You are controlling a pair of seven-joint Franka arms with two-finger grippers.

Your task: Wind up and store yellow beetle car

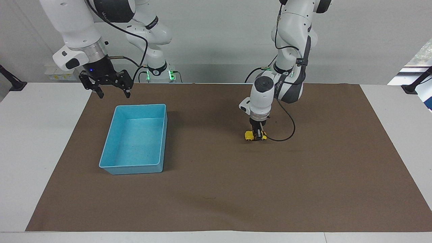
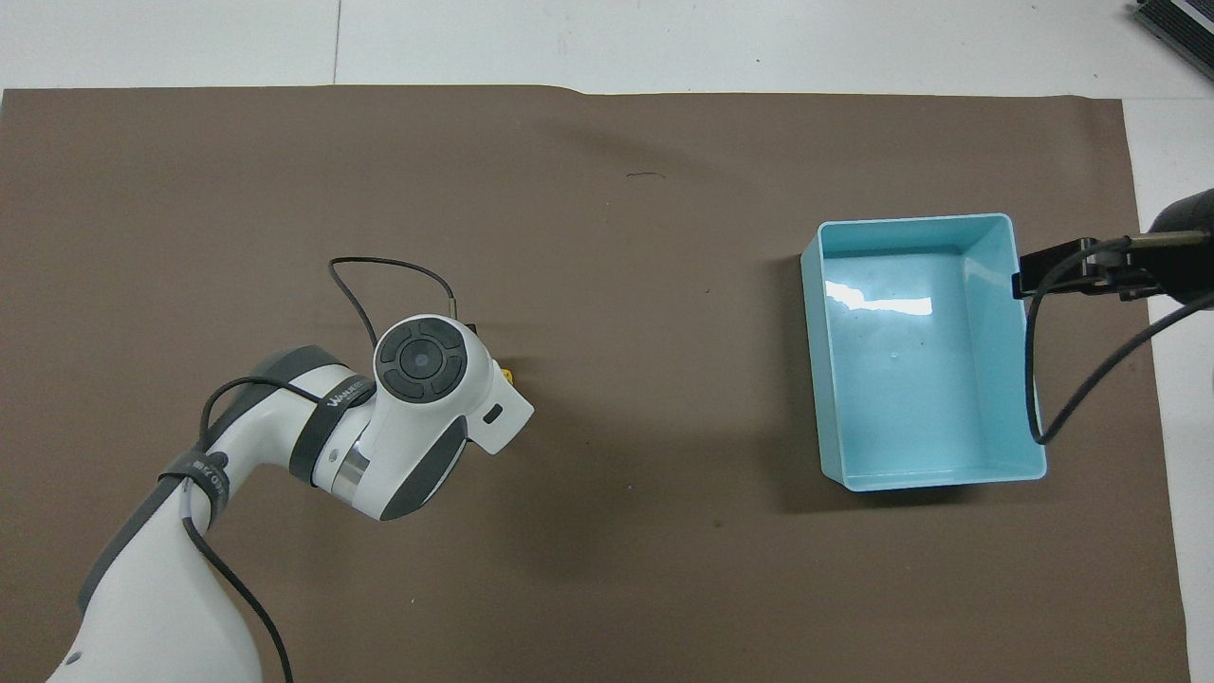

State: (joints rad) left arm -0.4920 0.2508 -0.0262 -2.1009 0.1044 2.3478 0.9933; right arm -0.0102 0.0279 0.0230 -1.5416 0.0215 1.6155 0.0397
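On the brown mat, mid-surface: the yellow beetle car (image 1: 255, 135) sits with its wheels down, well apart from the light blue bin and toward the left arm's end of the surface from it.
Yellow beetle car from overhead: only a sliver of yellow (image 2: 508, 374) shows past the left arm's wrist, which covers the rest.
Left gripper (image 1: 258, 133): pointing straight down onto the car, its dark fingers clamped on the car's body, one on each side.
Left arm: bent low over the mat, a black cable looping from the wrist down to the mat beside the car.
Right gripper (image 1: 112, 91): hanging in the air above the mat's edge, just off the bin's long side farthest from the left arm, fingers spread apart and holding nothing; this arm waits.
Light blue bin (image 1: 162, 141): rectangular, standing on the mat toward the right arm's end, nothing inside.
Brown mat (image 1: 236, 189): covers most of the white surface (image 1: 37, 141).
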